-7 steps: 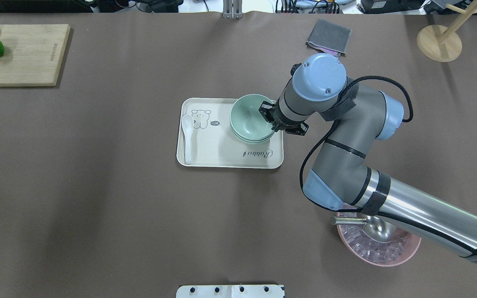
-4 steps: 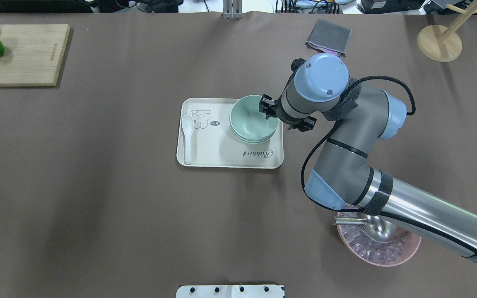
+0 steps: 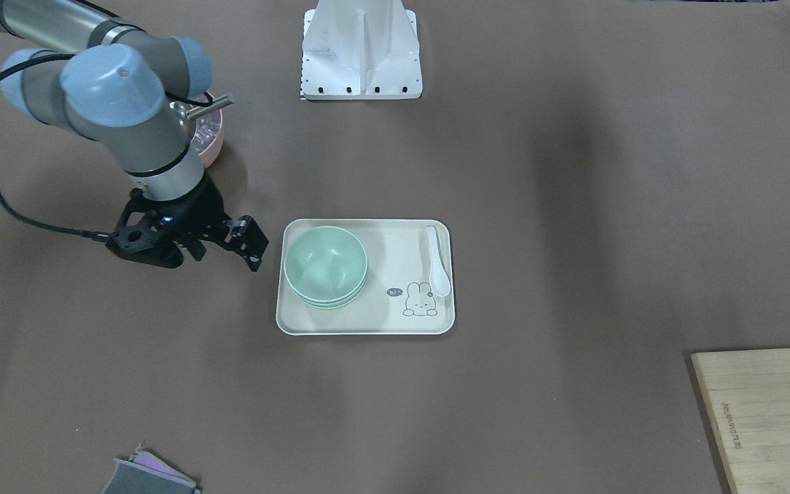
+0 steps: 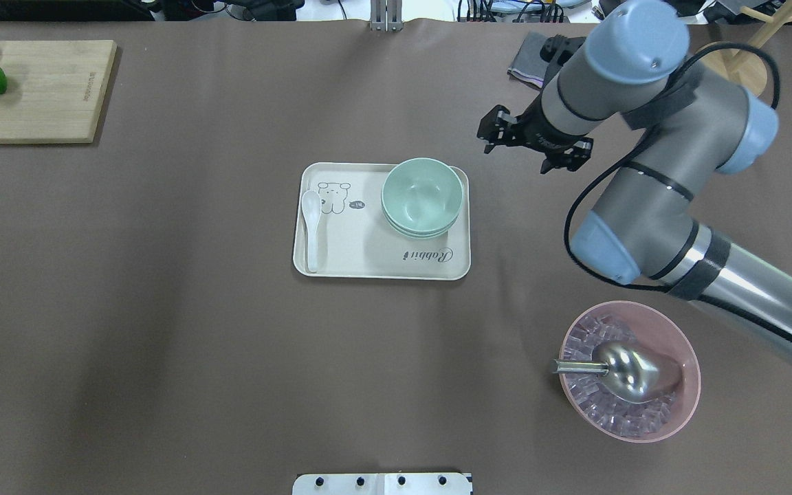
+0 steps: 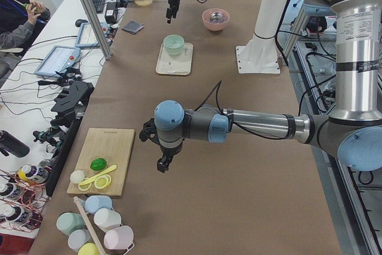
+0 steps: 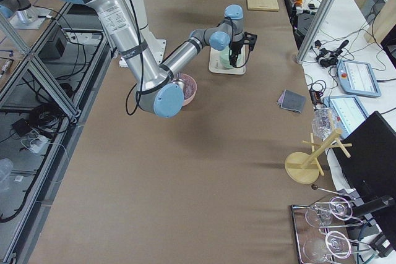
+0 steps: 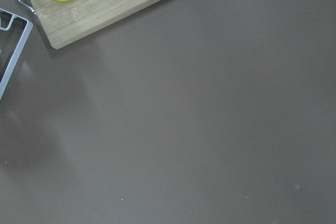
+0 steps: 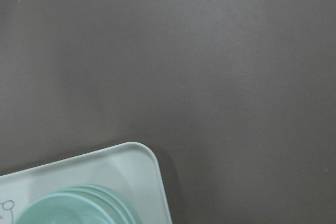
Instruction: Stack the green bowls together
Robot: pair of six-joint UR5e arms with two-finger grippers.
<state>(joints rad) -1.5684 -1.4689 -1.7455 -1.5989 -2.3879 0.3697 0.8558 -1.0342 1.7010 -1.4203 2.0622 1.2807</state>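
The green bowls [image 4: 422,196] sit nested in one stack at the right end of a cream tray [image 4: 368,258]. They also show in the front view [image 3: 325,264], the left side view [image 5: 173,43] and the right wrist view [image 8: 73,208]. My right gripper [image 4: 496,132] is open and empty, raised above the table beyond and to the right of the tray, clear of the stack [image 3: 249,241]. My left gripper [image 5: 164,162] shows only in the left side view, near the cutting board, and it is open.
A white spoon [image 4: 311,220] lies on the tray's left side. A pink bowl [image 4: 686,405] with ice and a metal scoop [image 4: 633,368] stands at the near right. A cutting board [image 4: 45,89] with fruit is far left. A grey cloth [image 3: 148,477] and a wooden stand [image 4: 729,72] are far right.
My right gripper was at the top bowl's rim; it has let go, lifted and moved away to the far right. The bowl stack has stayed on the tray.
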